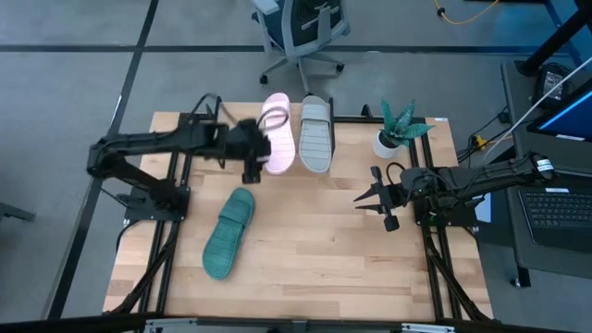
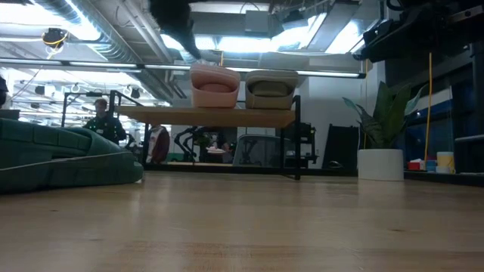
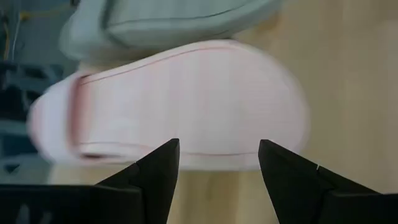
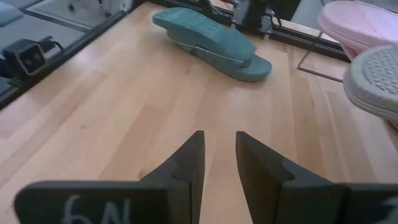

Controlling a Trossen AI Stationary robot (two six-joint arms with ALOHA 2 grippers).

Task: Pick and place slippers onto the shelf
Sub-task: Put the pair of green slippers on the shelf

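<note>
The pale pink slipper (image 1: 278,141) and grey slipper (image 1: 316,132) sit side by side on the shelf (image 2: 208,115), while the teal slipper (image 1: 228,233) lies on the light wooden table (image 1: 324,250). The left claw (image 1: 252,159) hovers open beside the pink one; the right claw (image 1: 373,198), parted and empty, waits near a potted plant (image 1: 398,126). An office chair (image 1: 301,32) stands on the grey floor beyond.

Pale, smooth-grained wood on the worktop (image 1: 342,231); matt, ribbed foam-like soles on pink slipper (image 1: 277,141), grey slipper (image 1: 316,139), teal slipper (image 1: 228,233); thin black metal under the plank shelf (image 2: 208,115).
</note>
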